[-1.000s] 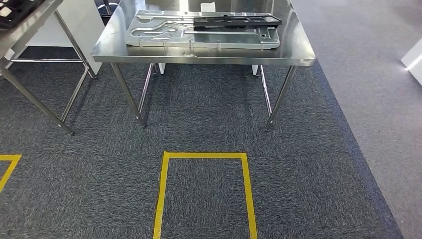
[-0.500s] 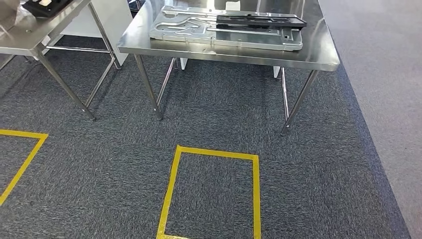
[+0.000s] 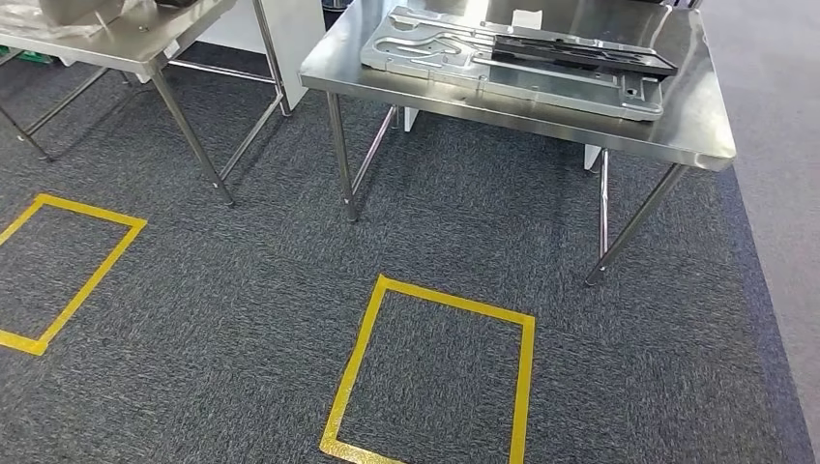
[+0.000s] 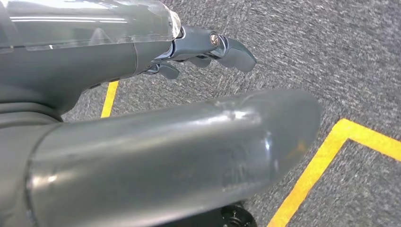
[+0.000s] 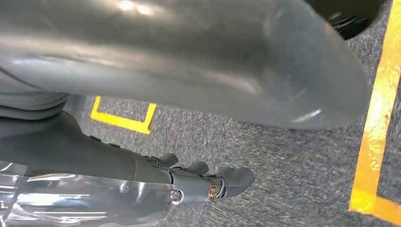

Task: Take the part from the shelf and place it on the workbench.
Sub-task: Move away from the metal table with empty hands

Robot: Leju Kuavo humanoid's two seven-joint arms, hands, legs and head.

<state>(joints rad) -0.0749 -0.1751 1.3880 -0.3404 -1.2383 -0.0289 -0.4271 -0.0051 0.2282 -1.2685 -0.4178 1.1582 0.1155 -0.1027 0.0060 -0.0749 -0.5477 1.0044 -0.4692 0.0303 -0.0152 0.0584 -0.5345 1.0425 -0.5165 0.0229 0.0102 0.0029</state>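
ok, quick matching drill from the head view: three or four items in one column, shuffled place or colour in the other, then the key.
Items:
1. black part
2. silver plate
3. tape square
4. second table

Descriptions:
A. yellow, on the carpet
B. lies on top of the silver plate
C. at the picture's left edge
D. flat on the steel workbench

Pairs: 1-B, 2-D, 3-A, 4-C

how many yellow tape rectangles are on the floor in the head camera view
2. One yellow rectangle lies on the carpet in front of the steel workbench; the other yellow rectangle lies further left, before the second table, cut by the picture's edge. More may lie outside the view.
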